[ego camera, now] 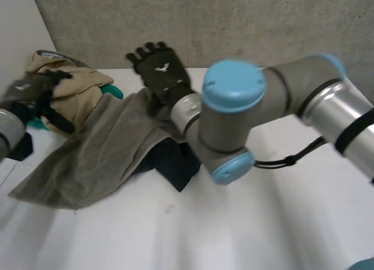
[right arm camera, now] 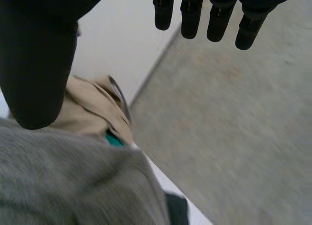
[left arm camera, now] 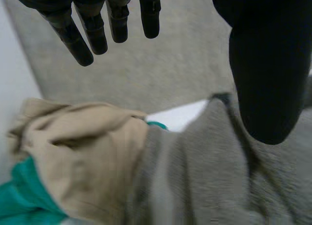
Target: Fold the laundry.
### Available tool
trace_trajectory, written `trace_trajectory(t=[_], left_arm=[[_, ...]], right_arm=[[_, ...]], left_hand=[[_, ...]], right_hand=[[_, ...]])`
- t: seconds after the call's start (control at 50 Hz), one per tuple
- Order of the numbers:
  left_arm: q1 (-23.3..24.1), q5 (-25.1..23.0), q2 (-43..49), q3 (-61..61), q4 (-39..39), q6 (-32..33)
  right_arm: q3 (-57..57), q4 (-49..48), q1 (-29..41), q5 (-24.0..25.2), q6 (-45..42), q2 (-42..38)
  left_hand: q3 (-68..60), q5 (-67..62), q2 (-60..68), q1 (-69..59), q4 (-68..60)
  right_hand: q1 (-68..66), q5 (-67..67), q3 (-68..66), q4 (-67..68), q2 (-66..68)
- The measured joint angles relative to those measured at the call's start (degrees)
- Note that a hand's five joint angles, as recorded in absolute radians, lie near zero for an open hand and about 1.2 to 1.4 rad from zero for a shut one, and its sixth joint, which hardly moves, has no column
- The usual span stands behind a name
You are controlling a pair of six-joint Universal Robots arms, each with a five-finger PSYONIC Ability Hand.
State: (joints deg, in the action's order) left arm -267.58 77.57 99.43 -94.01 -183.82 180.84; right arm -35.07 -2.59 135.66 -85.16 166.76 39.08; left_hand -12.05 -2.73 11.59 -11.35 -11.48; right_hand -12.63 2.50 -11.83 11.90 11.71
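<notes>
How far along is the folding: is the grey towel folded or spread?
Spread, not folded: the grey towel lies loose and rumpled, draped partly over a dark garment; no neat fold shows.

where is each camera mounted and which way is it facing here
Head view: behind, between the arms, looking down at the white table and grey towel; both arms, left robot hand, right robot hand.
Left wrist view: on the left wrist, facing concrete wall over beige garment; own fingers, thumb.
Right wrist view: right wrist, likewise.
Shared: wrist views both show grey towel and beige garment.
</notes>
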Motion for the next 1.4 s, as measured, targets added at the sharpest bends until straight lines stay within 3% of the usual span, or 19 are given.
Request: trace_trajectory(t=[0.24,0.44,0.52,0.54,0.56,0.58,0.62,0.8,0.9,1.06,1.12,1.14,1.18,1.36,1.4], left_arm=[[10.82,2.01,11.89,5.05,2.29,9.36],[12.91,5.84,16.77,7.77,4.61,13.59],[12.89,6.83,17.15,8.05,4.58,14.03],[12.87,6.97,17.25,8.1,4.52,14.07],[12.84,7.03,17.3,8.14,4.48,14.08],[12.79,7.15,17.35,8.25,4.43,14.08],[12.66,7.4,17.3,8.53,4.35,14.04],[10.93,11.41,12.59,14.79,3.5,13.19],[5.08,16.06,13.2,30.1,0.61,12.42],[-1.98,20.93,28.2,57.59,1.17,11.88],[-1.83,19.16,34.34,63.63,3.48,11.68],[-1.41,18.13,35.62,63.89,4.31,11.75],[-0.6,16.45,36.41,62.49,5.24,12.15],[3.39,11.61,26.12,36.2,-0.3,15.78],[4.22,10.85,23.14,29.6,-3.57,16.11]], right_arm=[[-10.8,6.02,-5.0,-2.18,-3.88,5.79],[-14.8,12.06,-6.32,-4.09,-4.52,6.76],[-16.82,13.69,-6.58,-4.75,-1.84,7.95],[-17.61,13.96,-6.6,-4.9,-0.71,8.37],[-18.13,14.1,-6.59,-4.97,-0.01,8.59],[-18.93,14.24,-6.53,-5.06,1.08,8.83],[-20.18,14.37,-6.36,-5.19,2.73,8.98],[-22.19,13.27,-3.67,-7.11,8.46,5.58],[-19.27,12.54,-1.61,-9.33,7.43,2.76],[-18.35,11.88,0.23,-10.3,3.26,2.07],[-18.72,10.68,0.5,-11.03,1.86,1.78],[-18.8,9.97,0.52,-11.43,1.54,1.6],[-18.79,8.57,0.52,-12.08,1.2,1.21],[-13.9,0.03,1.09,-11.74,1.06,-4.3],[-11.82,-0.08,1.3,-11.11,1.11,-6.2]], left_hand=[[0.0,0.0,0.0,0.0,0.0],[0.0,0.0,0.0,0.0,-0.01],[-11.15,-10.8,11.69,-13.74,-11.91],[-27.46,-26.86,29.27,-29.43,-28.31],[-36.07,-35.21,37.82,-37.04,-36.94],[-47.4,-45.4,48.15,-46.34,-47.46],[-53.35,-51.61,54.54,-50.47,-54.4],[-55.83,-52.69,56.72,-50.47,-56.94],[-55.91,-52.69,56.83,-50.76,-56.98],[-55.92,-53.99,56.79,-51.15,-56.98],[-36.67,-35.77,35.81,-33.09,-37.17],[-19.51,-18.67,19.74,-12.87,-19.75],[-4.88,-4.46,4.5,-0.21,-4.88],[0.08,0.03,-0.02,0.92,0.08],[0.08,0.03,-0.04,0.92,0.08]], right_hand=[[0.0,0.0,0.0,0.0,0.0],[0.0,0.0,0.0,0.0,0.0],[-0.2,0.2,-0.29,0.27,0.36],[-0.85,1.47,-1.79,1.72,1.94],[-2.24,2.97,-3.25,3.13,3.67],[-5.08,5.86,-6.25,6.05,6.45],[-8.02,8.55,-8.86,8.75,8.85],[-8.77,9.18,-9.49,9.49,9.21],[-8.68,8.63,-9.48,9.43,9.15],[-1.88,1.09,-2.21,2.49,2.28],[0.1,-0.03,0.12,-0.05,-0.09],[0.1,-0.04,0.12,-0.07,-0.09],[0.1,-0.03,0.12,-0.07,-0.09],[-0.16,0.2,-0.29,0.23,0.34],[-8.69,8.32,-8.63,8.43,9.76]])
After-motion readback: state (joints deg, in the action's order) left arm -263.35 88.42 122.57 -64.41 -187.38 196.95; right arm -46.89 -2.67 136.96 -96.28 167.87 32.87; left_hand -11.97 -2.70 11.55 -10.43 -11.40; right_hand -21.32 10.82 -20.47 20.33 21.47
